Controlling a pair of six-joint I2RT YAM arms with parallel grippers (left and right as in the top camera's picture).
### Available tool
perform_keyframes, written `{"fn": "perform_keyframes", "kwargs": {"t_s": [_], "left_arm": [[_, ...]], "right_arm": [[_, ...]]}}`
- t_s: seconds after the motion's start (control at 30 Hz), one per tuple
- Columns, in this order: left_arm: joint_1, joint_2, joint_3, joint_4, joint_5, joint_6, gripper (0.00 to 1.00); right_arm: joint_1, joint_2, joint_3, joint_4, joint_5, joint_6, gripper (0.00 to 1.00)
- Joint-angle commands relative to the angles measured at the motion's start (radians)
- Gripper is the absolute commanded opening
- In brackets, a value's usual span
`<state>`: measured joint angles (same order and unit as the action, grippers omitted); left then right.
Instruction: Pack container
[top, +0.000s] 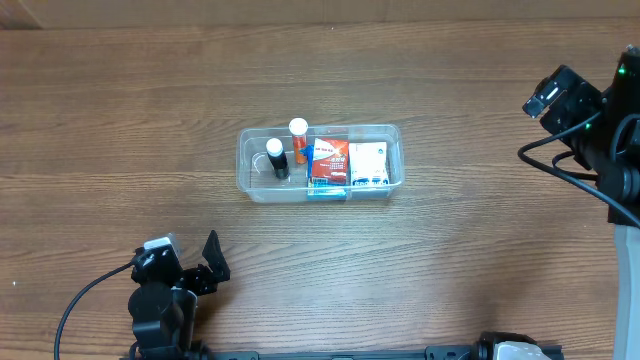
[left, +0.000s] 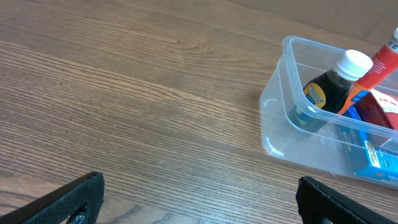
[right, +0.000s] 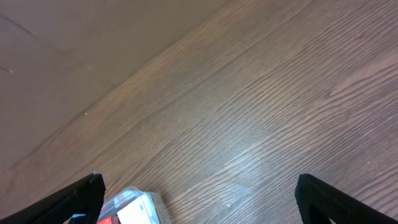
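Plainly, both pairs of jaws stand wide apart and hold nothing. The left gripper (left: 199, 204) sits low near the front edge of the brown wood-grain table (top: 120, 120), its black fingers (left: 71, 200) splayed to either side of its wrist view. The right gripper (right: 199, 200) hangs off at the far right, well apart from the work, spread just as wide.

The clear, shallow rectangular plastic container (top: 245, 180) lies in the middle of the table, between the two arms and touching neither. It is nearer to the left gripper.

Inside it stand a dark glass bottle with a white cap (top: 277, 160) and a slim orange tube with a white cap (top: 298, 142). Beside them are a red-and-white carton (top: 329, 160) and a white carton with blue print (top: 367, 163).

The risk, as I judge it, is in any reach into the tub. The bottle and tube stand upright and close together, so a finger brushing one would likely topple both. The tub looks light, and a nudge on its rim could slide it across the smooth wood. Its see-through wall is also easy to misjudge.

Counted: one container, one bottle, one tube, two cartons for certain. A blue edge under the red one may be a third; I cannot tell.
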<state>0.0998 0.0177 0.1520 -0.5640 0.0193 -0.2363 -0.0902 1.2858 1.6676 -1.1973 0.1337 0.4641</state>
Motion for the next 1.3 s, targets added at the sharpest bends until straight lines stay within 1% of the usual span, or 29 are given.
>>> {"fn": "perform_keyframes", "kwargs": {"t_s": [0.0,0.13,0.27,0.33,0.4,0.5,0.53,0.6,0.7,0.9,1.0,1.07,1.27], "left_arm": [[0.0,-0.009,-0.003,0.0,0.007,-0.014,1.0],[0.0,-0.009,-0.003,0.0,0.007,-0.014,1.0],[0.0,-0.009,-0.003,0.0,0.007,-0.014,1.0],[0.0,-0.009,-0.003,0.0,0.007,-0.014,1.0],[0.0,-0.009,-0.003,0.0,0.007,-0.014,1.0],[0.0,-0.009,-0.003,0.0,0.007,-0.014,1.0],[0.0,-0.009,-0.003,0.0,0.007,-0.014,1.0],[0.0,-0.009,-0.003,0.0,0.007,-0.014,1.0],[0.0,-0.009,-0.003,0.0,0.007,-0.014,1.0],[0.0,-0.009,-0.003,0.0,0.007,-0.014,1.0],[0.0,-0.009,-0.003,0.0,0.007,-0.014,1.0],[0.0,-0.009,-0.003,0.0,0.007,-0.014,1.0],[0.0,-0.009,-0.003,0.0,0.007,-0.014,1.0]], "right_arm": [[-0.003,0.007,0.003,-0.001,-0.004,0.0,1.0],[-0.003,-0.004,0.002,-0.005,-0.002,-0.001,1.0],[-0.003,-0.089,-0.004,-0.081,0.008,0.0,1.0],[-0.003,-0.164,-0.037,-0.049,0.011,-0.018,1.0],[-0.003,-0.245,-0.097,0.021,0.01,-0.108,1.0],[-0.003,-0.383,-0.231,0.117,0.01,-0.234,1.0],[-0.003,-0.416,-0.266,0.131,0.011,-0.251,1.0],[-0.003,-0.522,-0.386,0.164,0.011,-0.26,1.0],[-0.003,-0.63,-0.522,0.204,-0.005,-0.259,1.0],[-0.003,-0.853,-0.876,0.37,-0.084,-0.259,1.0],[-0.003,-0.938,-1.029,0.459,-0.101,-0.259,1.0],[-0.003,-0.976,-1.097,0.498,-0.126,-0.259,1.0],[-0.003,-1.031,-1.242,0.584,-0.154,-0.26,1.0]]}}
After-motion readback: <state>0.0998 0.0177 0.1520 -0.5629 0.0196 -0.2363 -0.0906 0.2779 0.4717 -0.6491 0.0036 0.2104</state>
